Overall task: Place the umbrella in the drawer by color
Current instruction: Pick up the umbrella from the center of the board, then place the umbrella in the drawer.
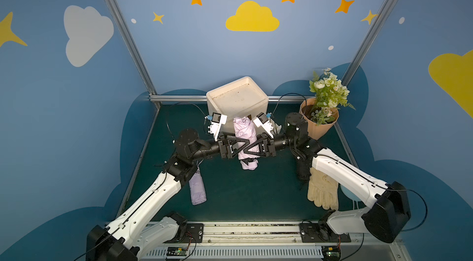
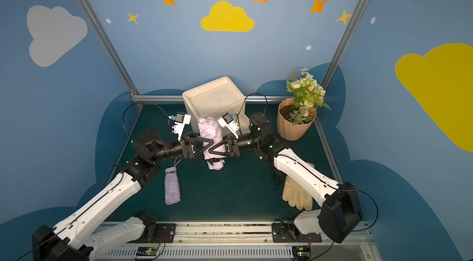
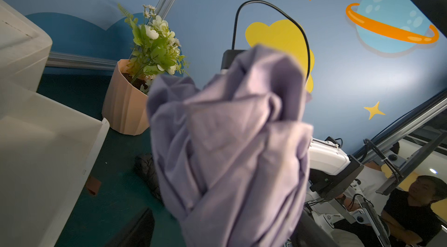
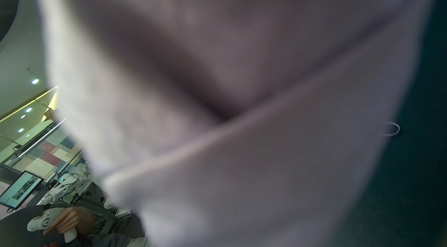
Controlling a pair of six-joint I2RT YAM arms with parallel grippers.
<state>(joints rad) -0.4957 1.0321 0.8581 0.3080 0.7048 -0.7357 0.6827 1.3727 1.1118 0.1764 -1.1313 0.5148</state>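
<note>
A pale pink folded umbrella (image 1: 243,129) (image 2: 208,129) hangs above the green floor, its far end at the front of the white drawer unit (image 1: 238,101) (image 2: 213,98). My right gripper (image 1: 249,151) (image 2: 216,151) is shut on it from the right, and blurred fabric (image 4: 242,161) fills the right wrist view. My left gripper (image 1: 243,143) (image 2: 208,144) stands open round the same umbrella (image 3: 229,149) from the left. One of its dark fingers (image 3: 137,228) is apart from the cloth. A lilac folded umbrella (image 1: 197,188) (image 2: 172,186) lies on the floor under the left arm.
A pulled-out white drawer (image 3: 48,149) juts from the unit. A peach flower pot (image 1: 320,119) (image 2: 297,121) stands at the back right. Cream gloves (image 1: 322,190) (image 2: 297,193) and a black cloth (image 1: 303,170) lie under the right arm. Blue walls close three sides.
</note>
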